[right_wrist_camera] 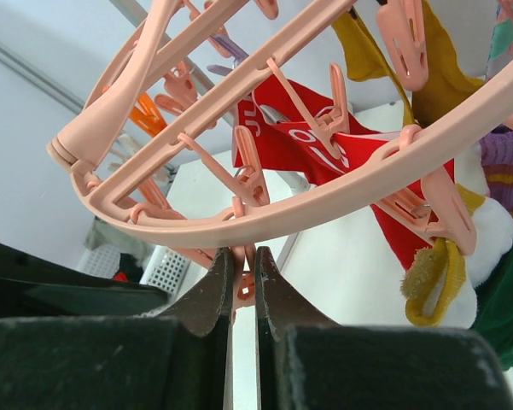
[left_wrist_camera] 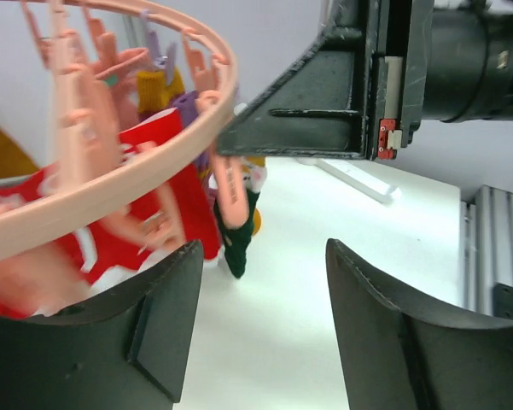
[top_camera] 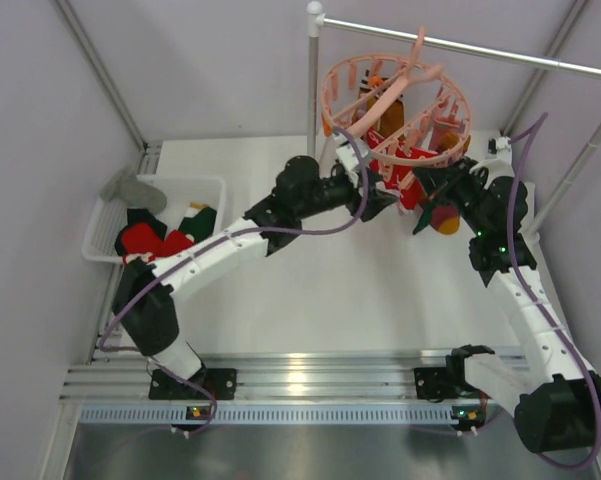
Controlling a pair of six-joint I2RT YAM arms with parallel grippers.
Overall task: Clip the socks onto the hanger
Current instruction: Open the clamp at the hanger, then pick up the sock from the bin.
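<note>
Hanging from the grey rail (top_camera: pixel 480 47), the hanger (right_wrist_camera: pixel 265 224) is already carrying several of the socks: a red sock (right_wrist_camera: pixel 324 141) with white marks, a mustard sock (right_wrist_camera: pixel 435 85) and a dark green sock (left_wrist_camera: pixel 237 248) are dangling from its clips. More are lying in the white basket (top_camera: pixel 98 228) well off to the left, a red one, a green one and a grey one among them, so the job is looking only partly done. The right gripper (right_wrist_camera: pixel 243 260) is pinching its jaws together on a pink clip (right_wrist_camera: pixel 244 289) under the ring, while the left gripper (left_wrist_camera: pixel 265 282) is standing wide open just beside the rim with nothing between its fingers. Motion blur is smearing the near clips in the left wrist view, the arms are covering the lower socks from above, and I cannot tell how many clips are free.
</note>
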